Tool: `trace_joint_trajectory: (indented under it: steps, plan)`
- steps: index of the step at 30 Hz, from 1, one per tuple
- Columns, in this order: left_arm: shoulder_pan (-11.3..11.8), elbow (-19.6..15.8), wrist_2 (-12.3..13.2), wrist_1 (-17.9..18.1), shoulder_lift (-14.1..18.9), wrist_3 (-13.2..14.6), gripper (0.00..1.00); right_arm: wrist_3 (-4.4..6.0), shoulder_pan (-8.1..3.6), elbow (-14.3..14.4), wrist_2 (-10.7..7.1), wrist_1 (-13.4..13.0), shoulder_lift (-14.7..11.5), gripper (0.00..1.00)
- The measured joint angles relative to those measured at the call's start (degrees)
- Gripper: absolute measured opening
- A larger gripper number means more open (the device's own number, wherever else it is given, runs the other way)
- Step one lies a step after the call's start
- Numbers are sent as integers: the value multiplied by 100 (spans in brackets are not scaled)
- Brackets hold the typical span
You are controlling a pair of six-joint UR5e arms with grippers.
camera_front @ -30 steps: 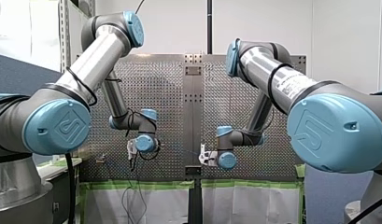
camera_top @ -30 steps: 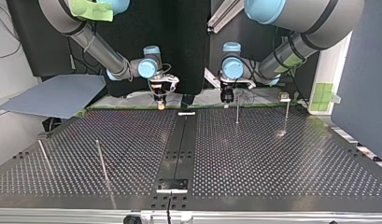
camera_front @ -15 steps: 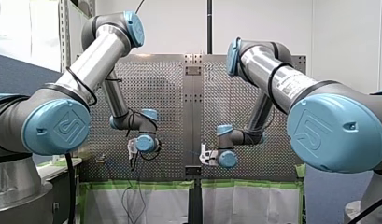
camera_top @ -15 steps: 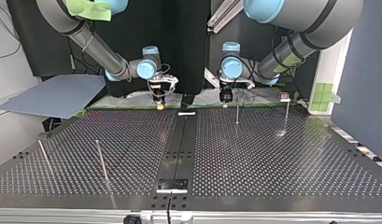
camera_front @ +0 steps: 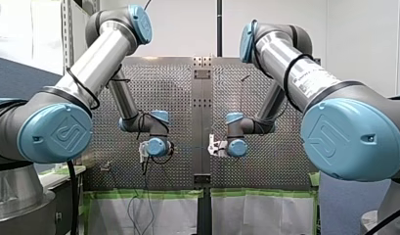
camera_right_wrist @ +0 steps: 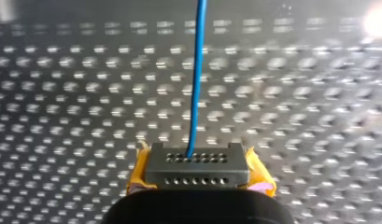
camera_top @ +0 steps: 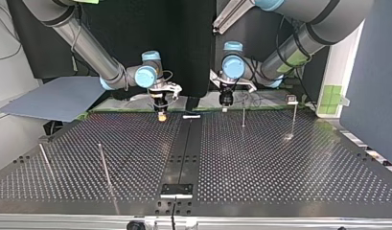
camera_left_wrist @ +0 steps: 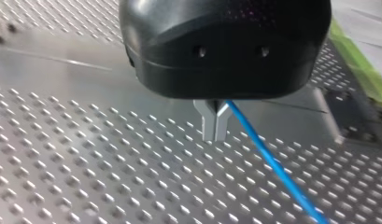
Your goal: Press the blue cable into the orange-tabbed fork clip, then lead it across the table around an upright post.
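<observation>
The blue cable (camera_left_wrist: 272, 163) comes out from between my left gripper's (camera_left_wrist: 215, 125) metal fingers, which are shut on it, and runs away low over the perforated table (camera_left_wrist: 86, 177). My right gripper (camera_right_wrist: 194, 163), with yellow pads, is shut on the same cable (camera_right_wrist: 197, 84), which stretches straight ahead of it. In the top view my right gripper (camera_top: 161, 115) hangs just above the table's far edge, left of the centre strip, and my left gripper (camera_top: 225, 102) right of it. An upright post (camera_top: 243, 114) stands beside my left gripper. I cannot make out an orange-tabbed clip.
Another post (camera_top: 294, 119) stands at the top view's far right, with a small fixture (camera_top: 292, 99) on top of it. Two leaning posts (camera_top: 104, 165) (camera_top: 45, 162) stand at the near left. A white piece (camera_top: 191, 116) lies on the dark centre strip (camera_top: 184, 153).
In the front view both grippers have risen, and my left gripper has shifted toward the middle. Both stay shut on the cable.
</observation>
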Motion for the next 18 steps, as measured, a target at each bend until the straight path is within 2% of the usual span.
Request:
trace_joint_trajectory:
  steps: [18]
  plan:
    - [-292,1,30,-246,973,-101,0,0,25,3,-3,417,-1106,0]
